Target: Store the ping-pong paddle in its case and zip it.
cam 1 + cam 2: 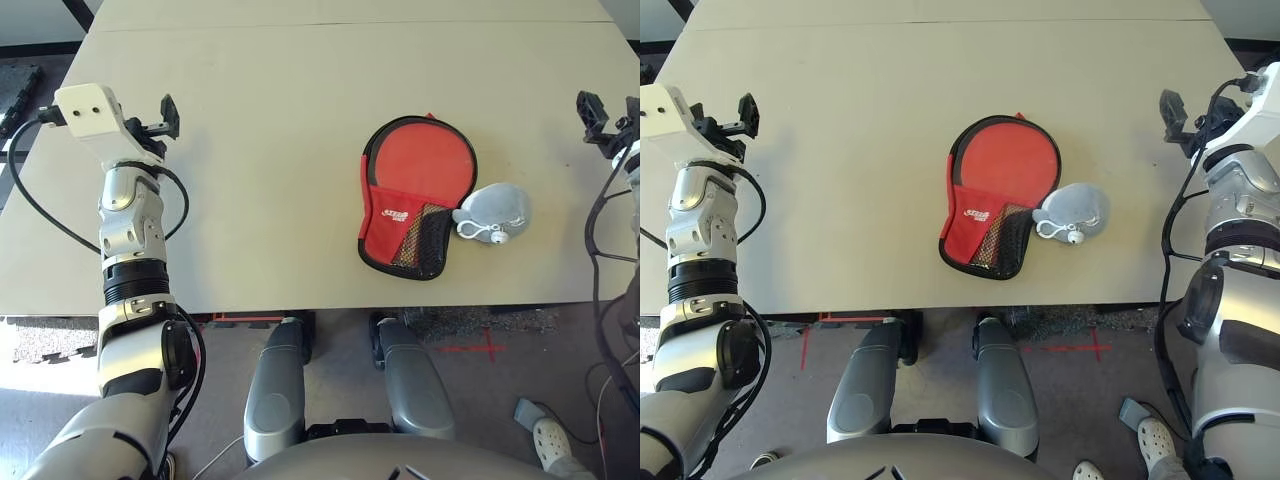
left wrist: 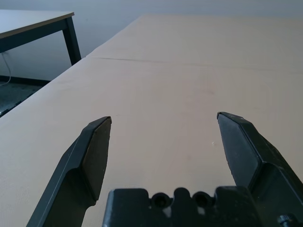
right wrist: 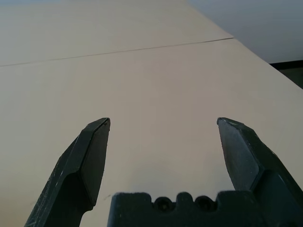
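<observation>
1. The soft red fabric case (image 1: 985, 215), paddle-shaped, is lying on the matte beige table (image 1: 840, 180), possibly enclosing the paddle.
2. A round grey pouch (image 1: 1072, 212) is touching the case.
3. The left gripper (image 2: 163, 142) and right gripper (image 3: 163, 142) are hovering well apart from the case, black fingers spread, empty.

1. Case (image 1: 985, 232): red fabric, paddle-shaped, black zip rim. It lies flat on the tan table near the front edge, right of centre. White logo on the red lower part, black mesh pocket beside it, narrow handle end toward the robot.
2. Ping-pong paddle (image 1: 1005, 153): only the round red rubber face shows, lying in the round upper part of the case inside the black rim. Handle hidden under the red fabric. Whether the zip is closed cannot be told.
</observation>
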`<action>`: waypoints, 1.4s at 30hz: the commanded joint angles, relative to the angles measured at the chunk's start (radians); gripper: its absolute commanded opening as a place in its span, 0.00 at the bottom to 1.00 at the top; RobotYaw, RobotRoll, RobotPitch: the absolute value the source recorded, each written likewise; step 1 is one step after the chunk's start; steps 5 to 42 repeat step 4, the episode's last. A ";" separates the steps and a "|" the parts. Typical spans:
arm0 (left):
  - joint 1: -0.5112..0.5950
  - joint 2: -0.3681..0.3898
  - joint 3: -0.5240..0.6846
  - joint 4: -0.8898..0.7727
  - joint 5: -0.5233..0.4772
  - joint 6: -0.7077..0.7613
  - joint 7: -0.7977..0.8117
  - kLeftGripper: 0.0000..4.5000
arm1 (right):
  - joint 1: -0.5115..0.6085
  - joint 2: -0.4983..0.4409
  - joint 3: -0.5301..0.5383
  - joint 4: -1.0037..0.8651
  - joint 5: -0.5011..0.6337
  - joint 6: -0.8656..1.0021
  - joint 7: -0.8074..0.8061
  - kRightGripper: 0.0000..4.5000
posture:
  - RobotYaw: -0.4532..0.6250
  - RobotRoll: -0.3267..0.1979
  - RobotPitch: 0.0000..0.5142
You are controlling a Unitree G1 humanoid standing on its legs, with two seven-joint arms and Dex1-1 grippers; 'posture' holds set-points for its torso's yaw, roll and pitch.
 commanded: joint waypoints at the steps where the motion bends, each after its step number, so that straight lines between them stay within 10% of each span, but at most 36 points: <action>1: 0.015 0.011 0.004 0.038 -0.002 -0.018 0.007 1.00 | 0.020 0.009 -0.002 0.006 -0.030 0.003 0.007 1.00 | 0.47 0.62 0.52; 42: 0.015 0.014 0.002 0.061 -0.004 -0.028 0.003 1.00 | 0.019 0.023 -0.003 -0.002 -0.042 0.009 0.016 1.00 | 0.45 0.62 0.51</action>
